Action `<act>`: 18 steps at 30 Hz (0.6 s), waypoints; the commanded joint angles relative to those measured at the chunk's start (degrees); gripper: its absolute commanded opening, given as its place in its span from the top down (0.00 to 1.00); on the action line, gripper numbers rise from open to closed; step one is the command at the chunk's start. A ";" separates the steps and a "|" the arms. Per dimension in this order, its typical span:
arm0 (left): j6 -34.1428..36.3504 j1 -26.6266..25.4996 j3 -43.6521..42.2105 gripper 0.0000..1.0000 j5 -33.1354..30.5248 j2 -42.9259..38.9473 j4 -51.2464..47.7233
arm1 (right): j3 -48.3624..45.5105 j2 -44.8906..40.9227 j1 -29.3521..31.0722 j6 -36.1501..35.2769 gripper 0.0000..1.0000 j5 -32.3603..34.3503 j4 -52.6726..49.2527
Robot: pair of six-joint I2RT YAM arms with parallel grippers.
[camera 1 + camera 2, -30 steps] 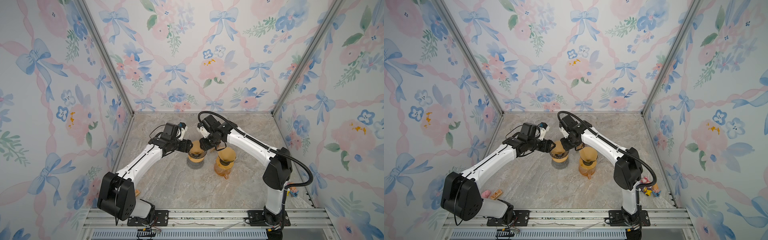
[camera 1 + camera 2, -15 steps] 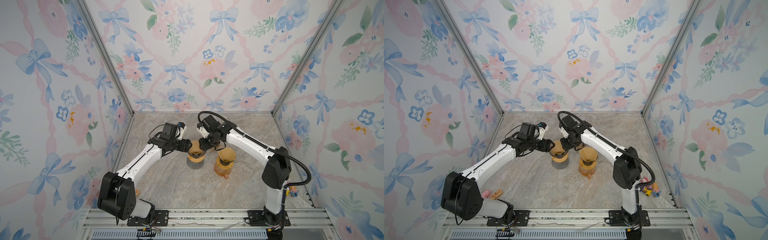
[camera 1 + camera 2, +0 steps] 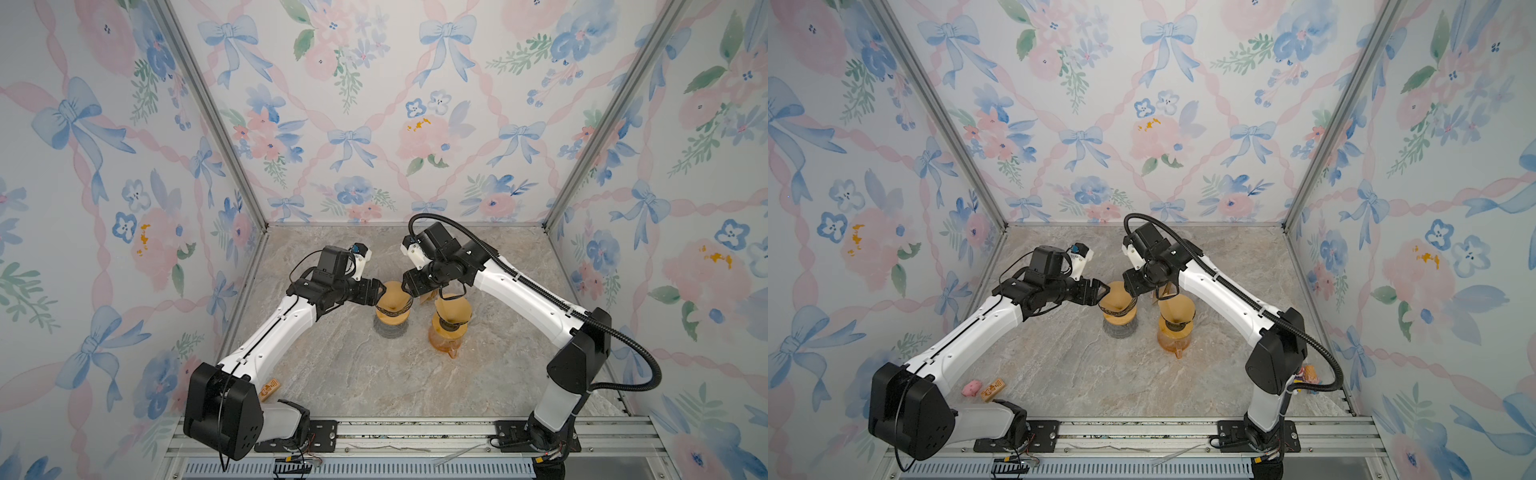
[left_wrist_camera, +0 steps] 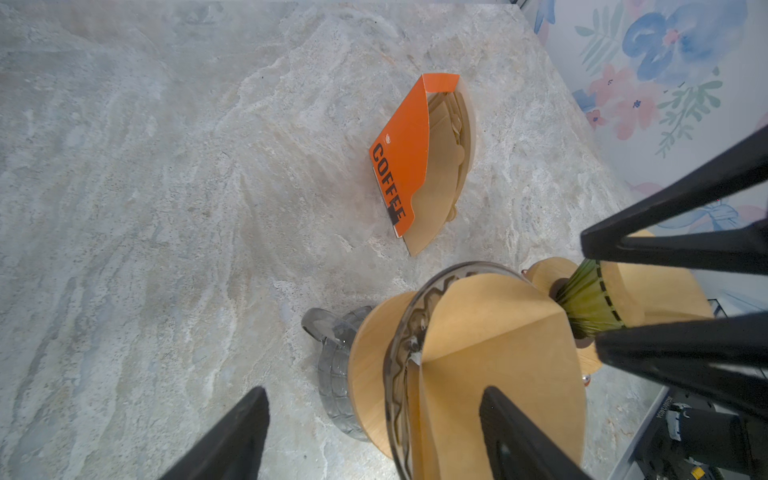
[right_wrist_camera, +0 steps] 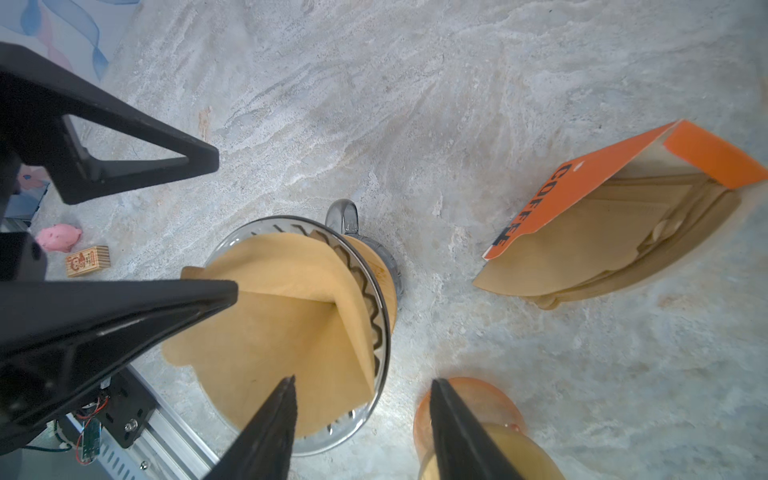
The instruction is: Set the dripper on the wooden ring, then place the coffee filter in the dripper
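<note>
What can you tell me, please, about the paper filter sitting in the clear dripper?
The coffee filter is tan, unbleached-looking paper, a cone opened out with one sharp crease down its middle. It sits upright inside the clear ribbed dripper, its top rising above the rim. The open left gripper and right gripper flank it.

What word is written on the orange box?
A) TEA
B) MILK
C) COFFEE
C: the box has COFFEE printed in black letters along its orange side.
</note>
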 commanded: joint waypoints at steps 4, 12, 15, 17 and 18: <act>0.61 0.59 -1.56 0.19 -0.51 -0.84 0.08 | -2.25 -0.34 -0.28 1.30 0.49 -0.03 -0.98; 0.12 0.61 -1.42 0.21 -1.11 0.56 -0.25 | -1.77 2.64 0.31 1.65 0.49 1.91 -0.77; 0.08 0.62 -1.41 0.22 -1.26 0.87 -0.39 | -1.70 3.62 0.42 1.79 0.50 2.95 -1.01; 0.08 0.59 -1.39 0.22 -1.62 1.05 -0.63 | -1.73 4.08 0.52 1.79 0.52 3.63 -1.12; 0.16 0.57 -1.39 0.22 -1.70 1.09 -0.72 | -1.93 4.19 0.51 1.91 0.52 3.73 -1.03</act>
